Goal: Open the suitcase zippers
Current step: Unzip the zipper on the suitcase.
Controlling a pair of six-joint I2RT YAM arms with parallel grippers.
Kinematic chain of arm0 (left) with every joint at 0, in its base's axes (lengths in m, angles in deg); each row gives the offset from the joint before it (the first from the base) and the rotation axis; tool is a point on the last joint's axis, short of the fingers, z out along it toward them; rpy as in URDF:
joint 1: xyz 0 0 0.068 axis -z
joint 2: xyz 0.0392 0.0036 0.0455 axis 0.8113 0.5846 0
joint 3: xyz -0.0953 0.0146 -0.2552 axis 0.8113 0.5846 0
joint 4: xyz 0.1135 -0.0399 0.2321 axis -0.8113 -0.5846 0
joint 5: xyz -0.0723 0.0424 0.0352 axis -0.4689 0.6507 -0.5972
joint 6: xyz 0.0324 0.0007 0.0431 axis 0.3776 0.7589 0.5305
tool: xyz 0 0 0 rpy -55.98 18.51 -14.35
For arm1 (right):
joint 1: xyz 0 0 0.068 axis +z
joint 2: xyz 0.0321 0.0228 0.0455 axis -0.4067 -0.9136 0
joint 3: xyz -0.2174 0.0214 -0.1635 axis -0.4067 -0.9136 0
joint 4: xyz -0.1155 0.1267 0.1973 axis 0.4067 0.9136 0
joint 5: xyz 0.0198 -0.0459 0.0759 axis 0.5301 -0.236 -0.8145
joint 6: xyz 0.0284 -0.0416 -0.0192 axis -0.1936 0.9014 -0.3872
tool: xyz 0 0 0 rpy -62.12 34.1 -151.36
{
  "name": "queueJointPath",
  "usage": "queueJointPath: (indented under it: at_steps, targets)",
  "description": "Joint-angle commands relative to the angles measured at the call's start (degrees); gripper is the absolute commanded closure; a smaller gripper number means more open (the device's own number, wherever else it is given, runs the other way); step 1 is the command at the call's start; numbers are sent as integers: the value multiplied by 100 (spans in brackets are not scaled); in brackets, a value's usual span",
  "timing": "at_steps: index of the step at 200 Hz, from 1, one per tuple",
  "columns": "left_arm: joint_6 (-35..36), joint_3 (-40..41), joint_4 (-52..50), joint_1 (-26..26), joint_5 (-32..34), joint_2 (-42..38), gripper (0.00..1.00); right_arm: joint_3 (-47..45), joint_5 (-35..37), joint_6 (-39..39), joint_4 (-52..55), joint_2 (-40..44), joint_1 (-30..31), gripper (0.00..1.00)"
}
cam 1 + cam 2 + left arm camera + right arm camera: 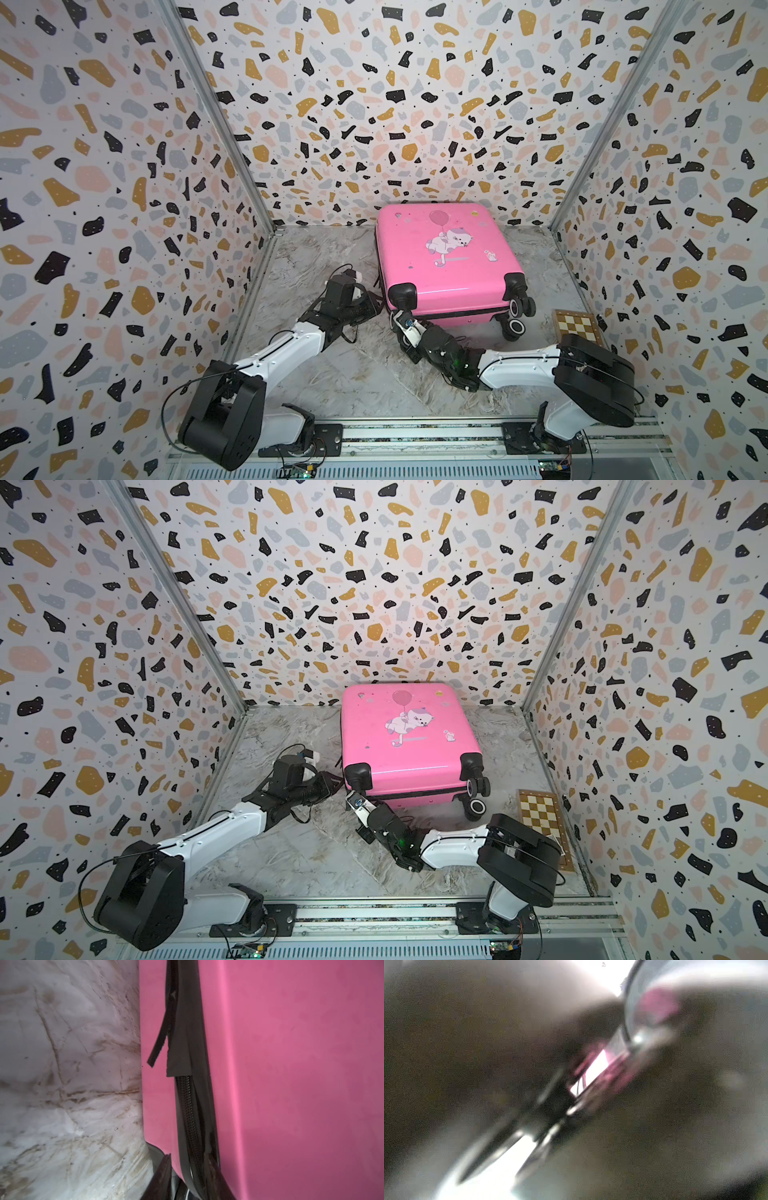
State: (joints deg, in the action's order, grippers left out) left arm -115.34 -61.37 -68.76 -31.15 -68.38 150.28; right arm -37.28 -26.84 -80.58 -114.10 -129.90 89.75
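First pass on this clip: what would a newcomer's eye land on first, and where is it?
The glossy pink suitcase with its cartoon cat lies flat on the marbled table toward the back wall, wheels toward the robot. Loud terrazzo walls box the scene in. The left gripper and right gripper crowd its near corner by the black zipper; a chessboard lies at the robot's right.

No legible text anywhere
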Motion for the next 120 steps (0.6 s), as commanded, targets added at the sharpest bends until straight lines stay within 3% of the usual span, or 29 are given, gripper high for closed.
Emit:
queueJointPath:
  at_steps: [1,64,120]
  targets:
    - [215,-68,315,330,-1152,156,71,607,-304,-100,263,-287,527,100]
    - [9,183,802,458,-1450,99,72,741,133,-1514,302,-548,525,100]
    - [-97,409,876,506,-1667,-447,71,824,-342,-1796,158,-654,341,100]
